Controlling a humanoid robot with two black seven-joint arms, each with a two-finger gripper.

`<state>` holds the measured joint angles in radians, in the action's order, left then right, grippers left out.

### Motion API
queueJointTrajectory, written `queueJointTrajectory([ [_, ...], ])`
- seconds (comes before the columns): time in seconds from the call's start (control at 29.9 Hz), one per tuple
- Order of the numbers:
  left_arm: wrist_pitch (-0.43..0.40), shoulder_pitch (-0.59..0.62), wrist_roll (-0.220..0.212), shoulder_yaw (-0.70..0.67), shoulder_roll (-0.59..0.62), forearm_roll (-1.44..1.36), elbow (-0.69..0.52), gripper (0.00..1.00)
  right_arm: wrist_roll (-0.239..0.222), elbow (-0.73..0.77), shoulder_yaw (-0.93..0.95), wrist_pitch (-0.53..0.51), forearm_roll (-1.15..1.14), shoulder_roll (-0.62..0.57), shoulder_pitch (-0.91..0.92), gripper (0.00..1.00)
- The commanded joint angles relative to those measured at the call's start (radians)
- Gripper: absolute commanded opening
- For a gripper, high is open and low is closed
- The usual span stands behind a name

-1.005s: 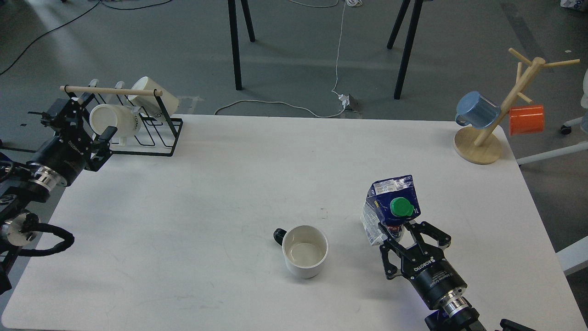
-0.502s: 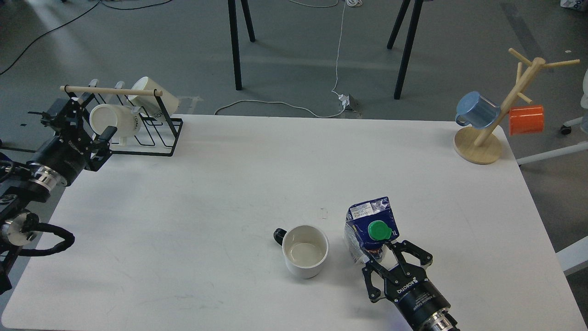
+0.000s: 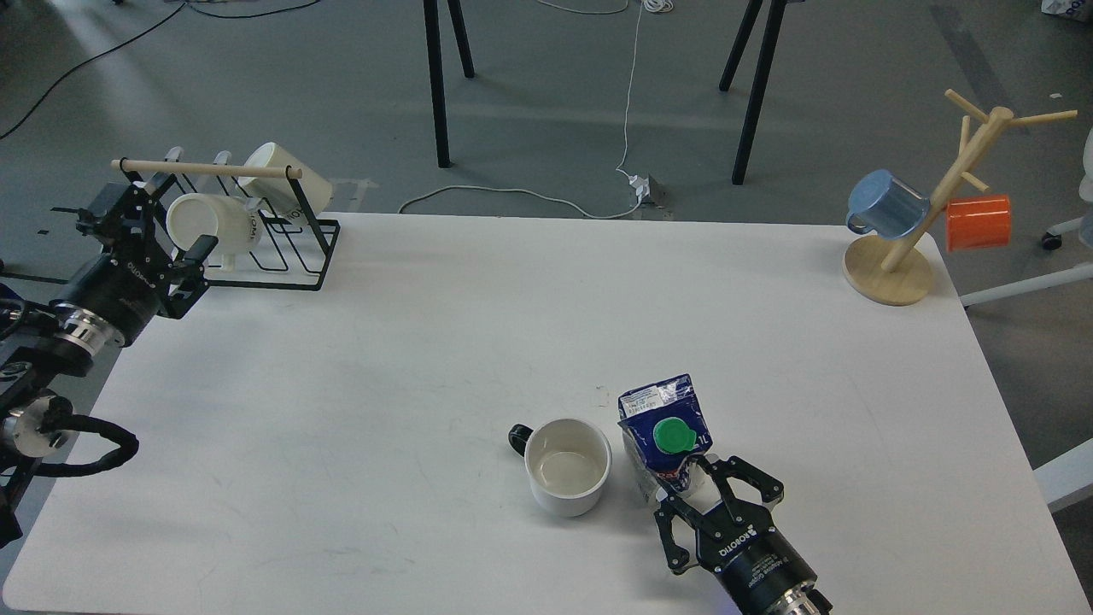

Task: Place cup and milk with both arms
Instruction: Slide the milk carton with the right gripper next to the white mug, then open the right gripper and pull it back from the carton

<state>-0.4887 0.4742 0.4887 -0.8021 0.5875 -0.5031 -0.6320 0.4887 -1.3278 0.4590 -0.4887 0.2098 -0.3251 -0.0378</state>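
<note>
A white cup [image 3: 568,465] with a black handle stands upright and empty on the white table [image 3: 478,290], near the front middle. A blue milk carton [image 3: 664,431] with a green cap is close beside the cup's right side. My right gripper [image 3: 683,487] is shut on the milk carton from the front, at its lower part. My left gripper [image 3: 162,248] is at the table's far left edge, open and empty, beside a black wire rack [image 3: 282,248].
The wire rack holds two white mugs [image 3: 209,224] under a wooden bar. A wooden mug tree [image 3: 892,273] at the back right corner carries a blue cup [image 3: 888,205] and an orange cup [image 3: 979,222].
My right gripper has carried the milk carton left and toward the front, from well right of the cup to right beside it. The left arm has not moved.
</note>
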Motion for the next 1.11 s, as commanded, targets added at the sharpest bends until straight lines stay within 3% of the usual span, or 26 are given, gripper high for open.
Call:
queueJointTrajectory([
  [0.0,0.0,0.0,0.0,0.0,0.0,-0.002,0.0,0.98,0.0,0.012,-0.003,0.0,0.0,0.015,0.002,0.46],
  [0.13,0.0,0.0,0.0,0.001,0.0,-0.002,0.002,0.98,0.0,0.012,-0.003,0.0,0.0,0.014,0.003,0.5],
  [0.23,0.0,0.0,0.0,0.001,0.0,-0.002,0.002,0.98,0.0,0.012,-0.002,0.0,0.0,0.011,0.003,0.58],
  [0.47,0.0,0.001,0.0,0.001,0.0,-0.002,0.002,0.98,0.0,0.01,-0.002,0.0,0.002,0.006,-0.008,0.93],
  [0.87,0.0,0.001,0.0,0.001,-0.008,-0.002,0.002,0.98,0.0,-0.025,0.03,0.0,0.013,-0.159,-0.106,0.96],
  [1.07,0.0,0.001,0.0,0.001,-0.009,0.0,0.002,0.98,0.0,-0.028,0.139,0.0,0.02,-0.253,-0.189,0.96],
])
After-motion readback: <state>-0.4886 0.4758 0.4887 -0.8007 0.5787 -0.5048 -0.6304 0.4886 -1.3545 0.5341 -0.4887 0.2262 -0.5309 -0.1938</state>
